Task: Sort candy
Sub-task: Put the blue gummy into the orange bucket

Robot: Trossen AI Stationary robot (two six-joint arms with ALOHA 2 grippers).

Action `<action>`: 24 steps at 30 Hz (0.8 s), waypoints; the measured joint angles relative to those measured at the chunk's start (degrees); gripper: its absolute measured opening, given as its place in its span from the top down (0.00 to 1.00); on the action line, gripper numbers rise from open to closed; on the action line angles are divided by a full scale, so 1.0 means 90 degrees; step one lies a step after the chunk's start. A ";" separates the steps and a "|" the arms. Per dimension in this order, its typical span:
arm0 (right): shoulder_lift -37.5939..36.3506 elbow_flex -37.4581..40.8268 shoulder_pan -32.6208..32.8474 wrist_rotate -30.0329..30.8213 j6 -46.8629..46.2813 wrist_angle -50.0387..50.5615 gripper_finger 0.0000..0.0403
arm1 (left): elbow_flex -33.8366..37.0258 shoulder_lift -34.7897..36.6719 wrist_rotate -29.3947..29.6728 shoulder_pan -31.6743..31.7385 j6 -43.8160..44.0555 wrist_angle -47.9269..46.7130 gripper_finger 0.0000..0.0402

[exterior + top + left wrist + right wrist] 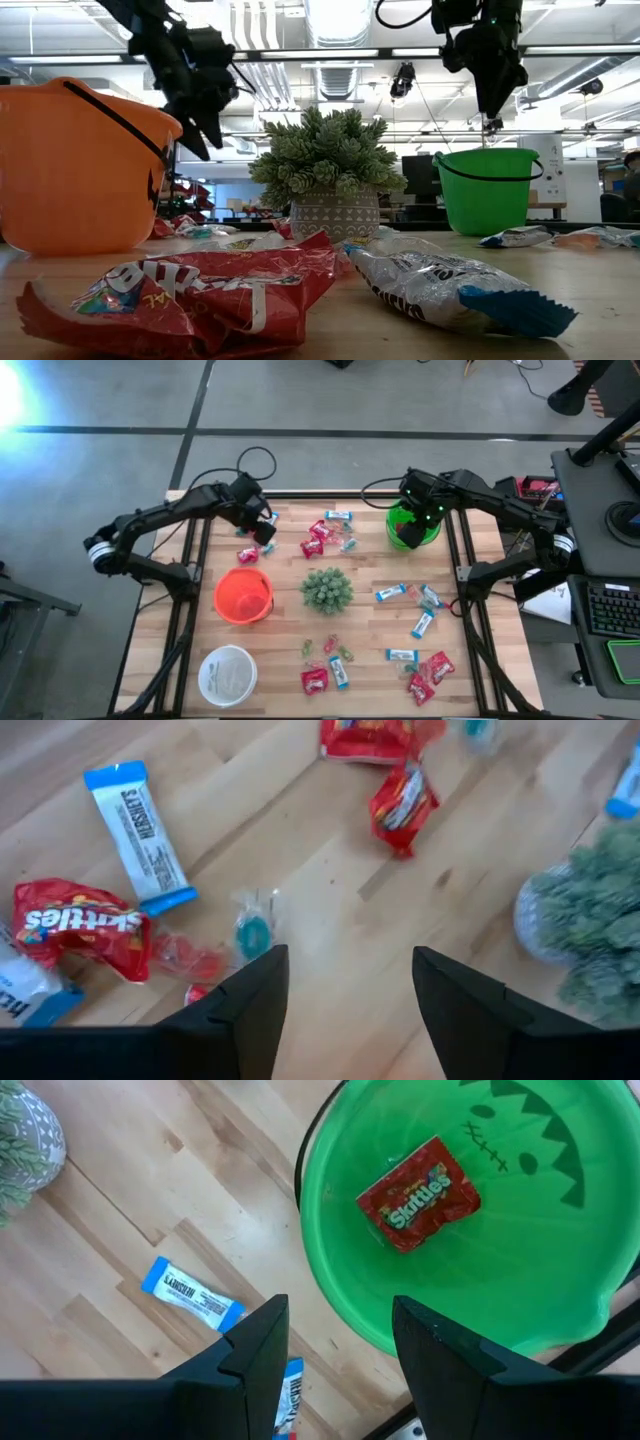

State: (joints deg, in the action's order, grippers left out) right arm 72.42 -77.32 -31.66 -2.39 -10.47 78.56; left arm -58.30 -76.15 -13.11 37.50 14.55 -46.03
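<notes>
Candy lies scattered on the wooden table. Under my left gripper [350,960], near the far left corner, are a blue-and-white bar [140,835], a red packet [80,925], a small teal sweet [252,930] and another red packet [402,805]. This gripper [265,532] hangs open above them, nothing between its fingers. My right gripper [338,1310] stands open over the near rim of the green bucket [415,525] at the far right. A red packet [420,1192] lies on the bucket's bottom.
An orange bucket [243,595] stands at the left and a white bowl [227,672] at the near left. A spiky green plant in a pot [327,590] is at the centre. More candy lies at the far middle [325,535], near middle [325,670] and near right [420,660].
</notes>
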 joint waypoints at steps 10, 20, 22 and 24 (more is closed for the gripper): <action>0.0000 0.0000 0.0000 0.0000 0.0004 0.0189 0.58 | -0.0221 -0.0765 0.0261 -0.0006 -0.0900 -0.0237 0.46; -0.0002 0.0000 0.0000 0.0000 -0.0160 0.0192 0.58 | -0.0195 -0.1294 0.0385 -0.0012 -0.1204 -0.0133 0.46; -0.0002 0.0000 0.0000 0.0000 -0.0169 0.0192 0.58 | -0.0163 -0.1386 0.0398 -0.0052 -0.1207 -0.0014 0.46; -0.0002 0.0000 0.0000 0.0000 -0.0169 0.0192 0.58 | -0.0101 -0.1480 0.0396 -0.0081 -0.1207 0.0115 0.46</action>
State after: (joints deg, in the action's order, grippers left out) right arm 72.40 -77.32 -31.66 -2.39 -11.99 80.29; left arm -59.21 -89.47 -9.54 36.77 3.68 -44.99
